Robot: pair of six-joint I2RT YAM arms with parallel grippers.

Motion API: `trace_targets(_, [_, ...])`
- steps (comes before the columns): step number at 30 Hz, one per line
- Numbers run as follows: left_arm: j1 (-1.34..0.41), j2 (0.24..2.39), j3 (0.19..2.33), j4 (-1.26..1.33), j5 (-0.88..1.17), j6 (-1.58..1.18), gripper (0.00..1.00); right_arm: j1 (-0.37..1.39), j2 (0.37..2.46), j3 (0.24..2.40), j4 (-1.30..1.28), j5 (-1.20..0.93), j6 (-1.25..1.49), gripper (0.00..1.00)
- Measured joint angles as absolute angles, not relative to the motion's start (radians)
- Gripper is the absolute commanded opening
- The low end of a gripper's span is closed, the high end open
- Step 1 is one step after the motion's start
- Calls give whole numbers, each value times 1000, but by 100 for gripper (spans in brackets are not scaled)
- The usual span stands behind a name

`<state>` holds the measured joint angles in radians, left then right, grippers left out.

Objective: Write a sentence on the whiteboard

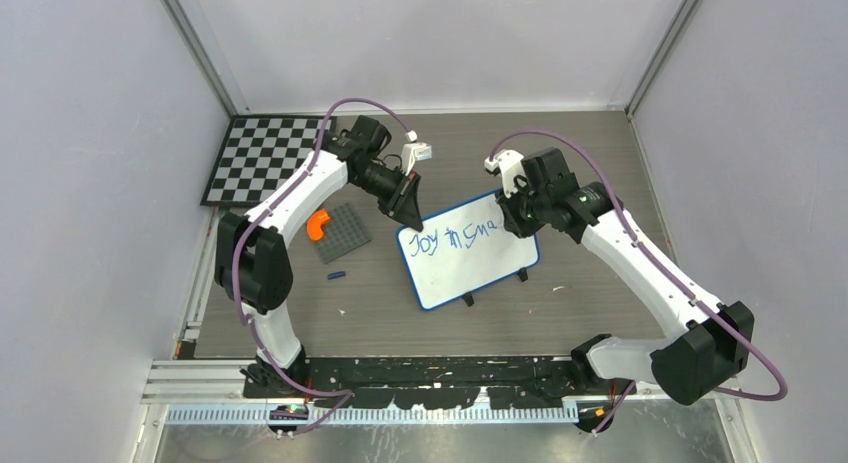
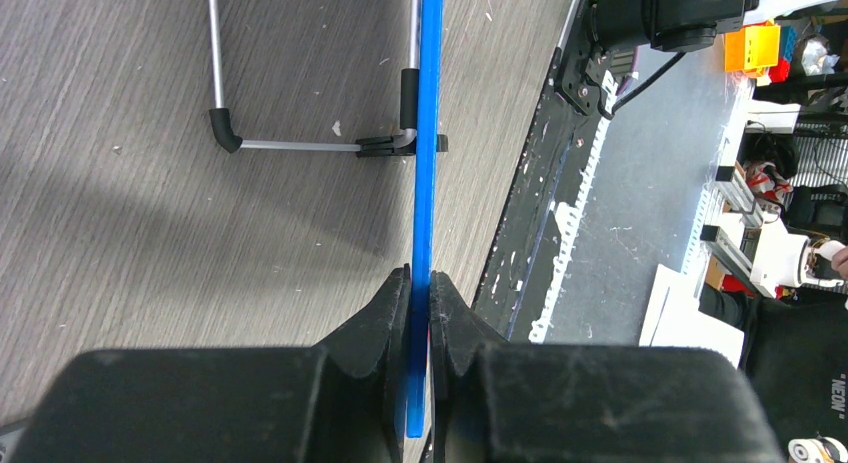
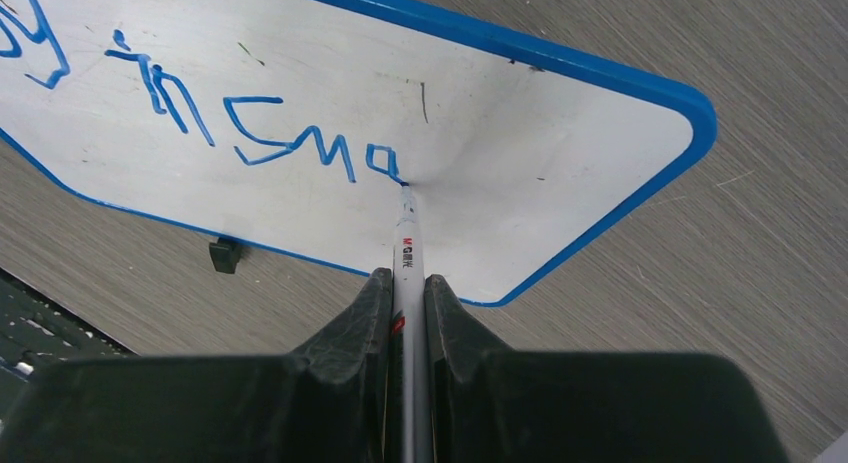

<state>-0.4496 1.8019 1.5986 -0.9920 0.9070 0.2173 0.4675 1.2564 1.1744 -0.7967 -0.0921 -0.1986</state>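
At the table's far left: checkerboard [image 1: 262, 158], then grey studded plate [image 1: 343, 233]. Centre, between the arms: whiteboard [image 1: 480, 273], propped at a slant. Sentence [image 3: 250, 123]: blue, unfinished, reads roughly "Joy in sma".

Risk: the surface looks dimpled under the marker [image 3: 407, 238] tip. A harder push may slide or tip the board, or smear the last letter.

Left gripper [image 2: 421, 278]: jaws clamped on the board's blue frame.

Right gripper [image 3: 405, 280]: jaws clamped on the marker barrel, tip touching the surface.
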Motion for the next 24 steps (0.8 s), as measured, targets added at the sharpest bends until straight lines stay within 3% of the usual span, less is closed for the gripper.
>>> trace_targets(24, [-450, 1802, 1599, -995, 909, 217, 0, 450, 1247, 1282, -812, -75, -212, 0])
